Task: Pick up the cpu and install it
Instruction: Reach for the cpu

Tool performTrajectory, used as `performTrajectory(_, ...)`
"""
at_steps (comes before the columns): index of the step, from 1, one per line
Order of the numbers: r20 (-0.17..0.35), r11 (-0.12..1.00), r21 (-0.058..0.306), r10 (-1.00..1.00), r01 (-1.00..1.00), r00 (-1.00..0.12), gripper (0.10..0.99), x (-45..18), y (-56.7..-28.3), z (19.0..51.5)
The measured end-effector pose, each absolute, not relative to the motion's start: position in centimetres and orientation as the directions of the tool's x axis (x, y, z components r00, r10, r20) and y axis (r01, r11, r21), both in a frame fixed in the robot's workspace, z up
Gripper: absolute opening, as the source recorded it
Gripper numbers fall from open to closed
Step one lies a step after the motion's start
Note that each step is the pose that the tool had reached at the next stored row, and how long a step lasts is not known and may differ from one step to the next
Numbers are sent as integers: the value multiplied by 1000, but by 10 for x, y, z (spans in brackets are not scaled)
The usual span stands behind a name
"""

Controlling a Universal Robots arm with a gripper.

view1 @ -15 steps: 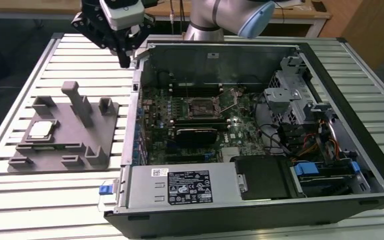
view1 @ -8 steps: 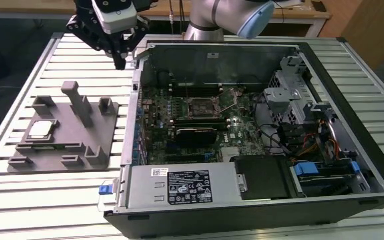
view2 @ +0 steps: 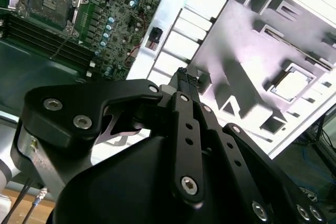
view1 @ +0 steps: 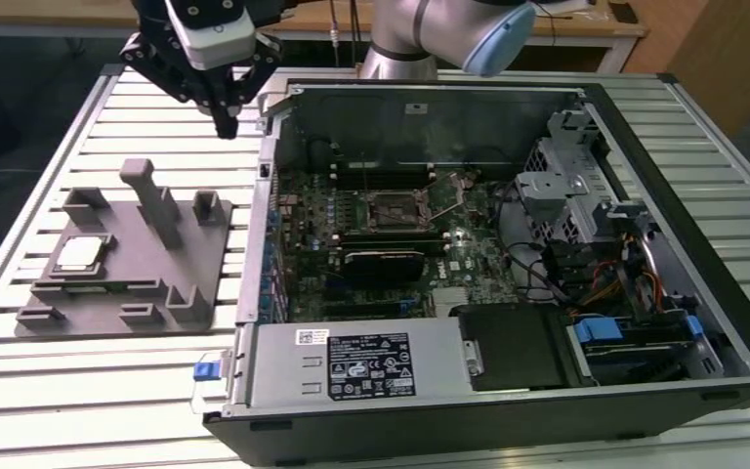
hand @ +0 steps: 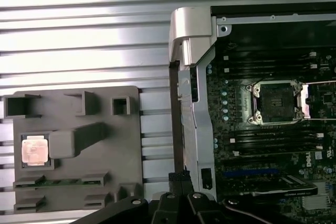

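Observation:
The cpu (view1: 79, 255) is a small silvery square lying flat in a recess of the grey fixture (view1: 153, 278) at the exterior view's left. It also shows as cpu (hand: 34, 149) and cpu (view2: 291, 83) in both wrist views. The open socket (view1: 395, 209) sits on the motherboard inside the case, with its lever raised; it appears as socket (hand: 276, 103) too. My gripper (view1: 226, 125) hangs high above the table strip between the fixture's far end and the case wall. Its black fingers (view2: 184, 77) meet at the tips with nothing between them.
The open computer case (view1: 258, 176) fills the middle and right of the slatted metal table (view1: 114, 391). A black expansion card stands near the socket, with a power supply (view1: 349, 366) in front. Upright posts (view1: 153, 200) rise from the fixture.

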State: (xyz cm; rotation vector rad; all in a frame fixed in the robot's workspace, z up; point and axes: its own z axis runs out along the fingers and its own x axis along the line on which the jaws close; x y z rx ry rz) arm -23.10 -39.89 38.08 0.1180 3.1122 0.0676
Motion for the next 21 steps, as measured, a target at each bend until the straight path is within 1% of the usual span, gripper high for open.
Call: performTrajectory(21,-25,996,44,76,75,-997,106,-258,-399,373)
